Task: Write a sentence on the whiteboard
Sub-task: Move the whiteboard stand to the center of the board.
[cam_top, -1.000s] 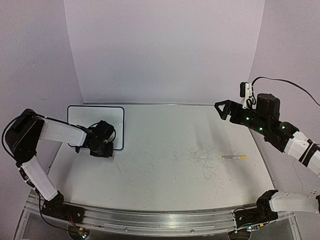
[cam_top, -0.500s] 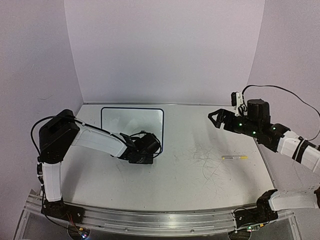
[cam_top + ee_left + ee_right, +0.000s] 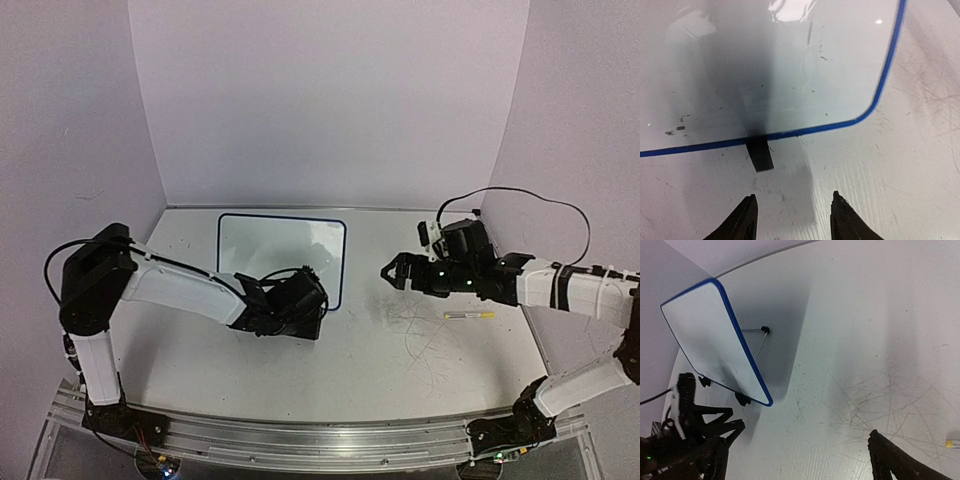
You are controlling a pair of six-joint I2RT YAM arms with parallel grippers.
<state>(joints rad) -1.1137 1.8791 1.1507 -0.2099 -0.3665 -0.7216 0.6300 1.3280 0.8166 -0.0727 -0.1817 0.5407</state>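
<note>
**Step in hand.** I judge this as setup, with writing not yet begun. The board (image 3: 275,250) sits upper centre-left in the top view, and I can see no lettering on its face in any view. The marker (image 3: 469,315) lies flat on the table (image 3: 380,380) at centre right, and neither arm is holding it.

**Hands.**
- The left gripper (image 3: 792,220) is released. Its fingers are spread with only bare table between them, just short of the board's lower edge. The black foot (image 3: 760,154) is directly ahead of them.
- The right gripper (image 3: 388,272) hangs with its jaws apart and empty, between the board's right edge and the marker. Its own camera shows both fingers.

**Next move, as I judge it.** The right arm needs to go to the board's lower right edge, leaving the marker on the table. Later, for the marker, it should drop low with its fingers set across the barrel, then close and lift. After that it has to turn the tip toward the board.

**Edges and room.**
- The scuffed stretch of table between the board and the marker is open for that travel.
- The marker lies near the table's right edge and the wall, so an approach from the centre looks safer than one from outside.
- In the right wrist view the board stands tilted on a thin strut (image 3: 759,345), so a knock could shift or tip it.
- The left fingers are close to the foot. Any advance there risks nudging the board, while backing toward the bottom of the frame is clear.
</note>
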